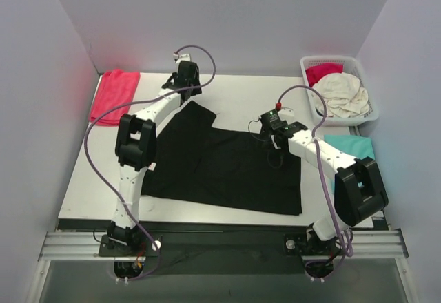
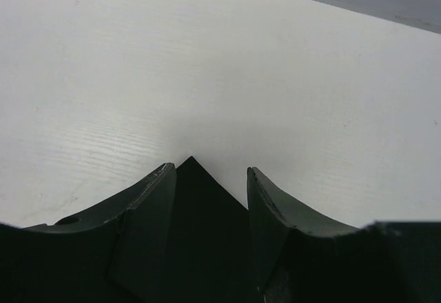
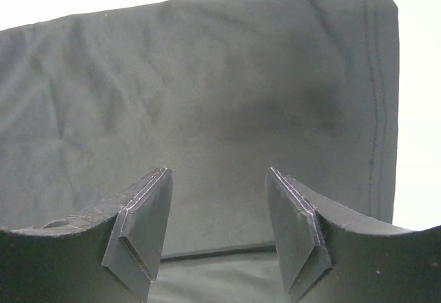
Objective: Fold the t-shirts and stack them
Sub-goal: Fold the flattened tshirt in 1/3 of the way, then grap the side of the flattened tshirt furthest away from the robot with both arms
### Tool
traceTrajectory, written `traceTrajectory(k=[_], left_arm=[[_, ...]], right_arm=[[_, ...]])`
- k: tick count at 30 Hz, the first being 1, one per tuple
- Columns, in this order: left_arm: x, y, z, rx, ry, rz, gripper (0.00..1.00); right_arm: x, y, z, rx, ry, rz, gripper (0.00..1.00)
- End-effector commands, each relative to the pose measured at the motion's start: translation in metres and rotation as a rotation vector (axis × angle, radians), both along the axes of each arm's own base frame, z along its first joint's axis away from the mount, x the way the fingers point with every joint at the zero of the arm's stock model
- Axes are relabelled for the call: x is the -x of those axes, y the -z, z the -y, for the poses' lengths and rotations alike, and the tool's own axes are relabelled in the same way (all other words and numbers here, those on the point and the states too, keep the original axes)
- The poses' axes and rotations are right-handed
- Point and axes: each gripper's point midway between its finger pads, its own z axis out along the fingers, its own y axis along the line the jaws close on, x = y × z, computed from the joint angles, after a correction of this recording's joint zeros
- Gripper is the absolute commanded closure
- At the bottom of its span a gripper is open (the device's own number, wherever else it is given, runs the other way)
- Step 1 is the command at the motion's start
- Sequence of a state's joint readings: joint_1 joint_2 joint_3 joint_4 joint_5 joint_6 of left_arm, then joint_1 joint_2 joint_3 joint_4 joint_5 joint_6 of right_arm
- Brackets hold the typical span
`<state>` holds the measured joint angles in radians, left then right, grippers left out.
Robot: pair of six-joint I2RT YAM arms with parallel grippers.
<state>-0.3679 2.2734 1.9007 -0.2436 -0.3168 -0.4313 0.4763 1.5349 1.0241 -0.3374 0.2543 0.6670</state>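
A black t-shirt (image 1: pixel 227 169) lies spread flat across the middle of the table. My left gripper (image 1: pixel 185 84) hovers at its far sleeve corner. In the left wrist view the left gripper (image 2: pixel 210 171) is open, and the pointed black cloth corner (image 2: pixel 200 213) lies on the table between the fingers. My right gripper (image 1: pixel 274 136) hangs over the shirt's far right part. In the right wrist view the right gripper (image 3: pixel 218 172) is open, with the black t-shirt (image 3: pixel 207 96) flat below it and a fold edge (image 3: pixel 213 251) near the jaws. A folded red t-shirt (image 1: pixel 114 93) sits at the back left. A teal t-shirt (image 1: pixel 351 148) lies at the right edge.
A white lattice basket (image 1: pixel 363 69) stands at the back right, holding a red cloth (image 1: pixel 322 72) and a cream cloth (image 1: pixel 342 95). Grey walls close in the table on the left, back and right. A metal rail (image 1: pixel 220 241) runs along the near edge.
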Motion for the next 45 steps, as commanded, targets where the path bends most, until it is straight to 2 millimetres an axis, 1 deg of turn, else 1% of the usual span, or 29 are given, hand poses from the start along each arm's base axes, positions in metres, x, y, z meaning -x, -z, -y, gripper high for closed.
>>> traceTrajectory(k=[1, 2, 3, 4, 6, 7, 10, 11, 14, 16, 17, 20, 24, 27, 34, 37, 45], left_arm=[[-0.004, 0.0, -0.008, -0.014, -0.011, -0.094, 0.44], [-0.011, -0.001, -0.005, -0.005, -0.014, -0.091, 0.44], [-0.013, 0.002, -0.005, -0.004, -0.018, -0.103, 0.45], [-0.008, 0.01, -0.007, -0.012, -0.023, -0.141, 0.45], [-0.013, 0.012, -0.007, -0.017, -0.036, -0.153, 0.46], [-0.008, 0.016, -0.01, -0.027, -0.047, -0.187, 0.46], [-0.003, 0.032, -0.012, -0.03, -0.054, -0.233, 0.48], [-0.002, 0.032, -0.01, -0.021, -0.047, -0.233, 0.49], [0.001, 0.044, -0.011, -0.013, -0.05, -0.265, 0.5], [0.002, 0.046, -0.012, -0.013, -0.053, -0.282, 0.51], [0.003, 0.052, -0.013, -0.015, -0.056, -0.296, 0.51], [0.003, 0.058, -0.012, -0.016, -0.058, -0.307, 0.51], [-0.001, 0.066, -0.014, -0.004, -0.062, -0.314, 0.51], [-0.005, 0.067, -0.015, -0.004, -0.061, -0.303, 0.51], [-0.016, 0.048, -0.015, 0.006, -0.05, -0.24, 0.51], [-0.02, 0.045, -0.014, 0.011, -0.044, -0.224, 0.51], [-0.02, 0.063, -0.002, 0.049, 0.017, -0.26, 0.51]], right_arm=[[-0.008, -0.004, -0.001, -0.012, 0.002, 0.01, 0.43], [-0.009, -0.003, -0.001, -0.014, 0.005, 0.008, 0.43], [-0.009, -0.001, -0.001, -0.018, 0.009, 0.004, 0.43], [-0.01, -0.001, 0.0, -0.02, 0.012, 0.004, 0.44], [-0.01, 0.0, 0.0, -0.022, 0.015, -0.001, 0.44], [-0.009, 0.001, 0.0, -0.022, 0.017, -0.006, 0.44], [-0.008, 0.004, 0.001, -0.027, 0.021, -0.017, 0.44], [-0.008, 0.006, 0.001, -0.03, 0.024, -0.022, 0.44], [-0.007, 0.007, 0.001, -0.032, 0.025, -0.028, 0.44], [-0.006, 0.008, 0.002, -0.032, 0.032, -0.033, 0.44], [-0.005, 0.008, 0.002, -0.033, 0.033, -0.031, 0.44], [-0.004, 0.008, 0.002, -0.032, 0.03, -0.035, 0.44], [-0.003, 0.007, 0.004, -0.027, 0.031, -0.033, 0.44], [-0.005, 0.007, 0.003, -0.026, 0.028, -0.034, 0.44], [-0.007, 0.011, 0.004, -0.018, 0.031, -0.048, 0.44], [-0.009, 0.012, 0.004, -0.019, 0.032, -0.052, 0.44], [-0.008, 0.015, 0.004, -0.017, 0.034, -0.067, 0.45]])
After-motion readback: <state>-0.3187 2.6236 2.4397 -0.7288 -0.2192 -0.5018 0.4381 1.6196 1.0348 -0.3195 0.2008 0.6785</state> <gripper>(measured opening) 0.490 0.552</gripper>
